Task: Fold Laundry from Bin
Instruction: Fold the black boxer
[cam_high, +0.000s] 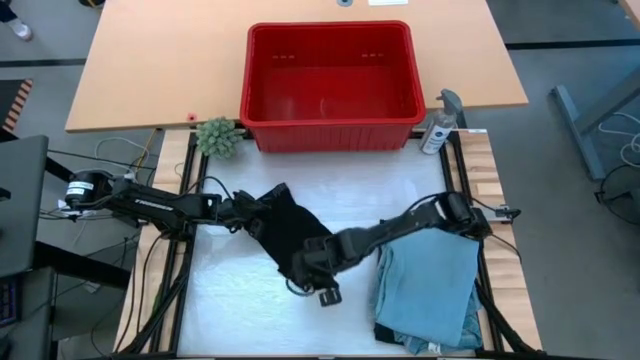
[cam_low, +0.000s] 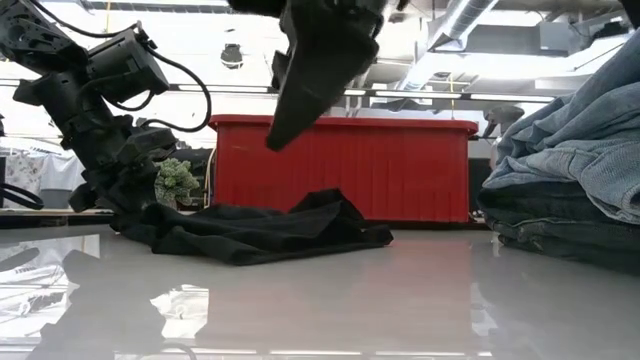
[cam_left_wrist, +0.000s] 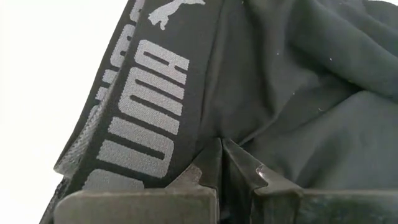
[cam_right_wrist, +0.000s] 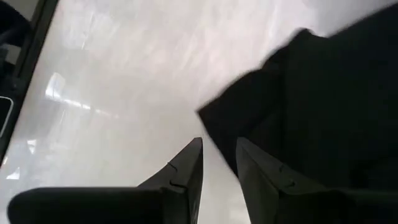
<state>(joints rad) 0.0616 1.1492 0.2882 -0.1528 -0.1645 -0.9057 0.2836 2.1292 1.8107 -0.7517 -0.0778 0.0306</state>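
The small black item of the laundry (cam_high: 283, 232) lies crumpled on the white table top (cam_high: 230, 300), its grey-lettered waistband (cam_left_wrist: 140, 106) toward the left. My left gripper (cam_high: 243, 210) is shut on its left end. My right gripper (cam_high: 318, 285) hangs above the garment's near right corner (cam_right_wrist: 249, 118), clear of the table; it is open by a narrow gap with nothing between its fingers (cam_right_wrist: 217, 149). The red bin (cam_high: 330, 85) stands at the far edge, and no cloth shows in it. In the low view the right gripper (cam_low: 278, 135) hangs over the garment (cam_low: 260, 230). My left gripper pinches the black cloth just beside the waistband's inner seam (cam_left_wrist: 227, 124) between its two shut fingers (cam_left_wrist: 239, 165). The fingers come slanting down from the table's left. The garment lies slack on the table, not lifted.
A stack of folded light blue and dark pieces (cam_high: 430, 285) sits at the table's right. A spiky green ball (cam_high: 217, 135) and a spray bottle (cam_high: 440, 125) flank the bin. Bare white table top lies near and left of the garment.
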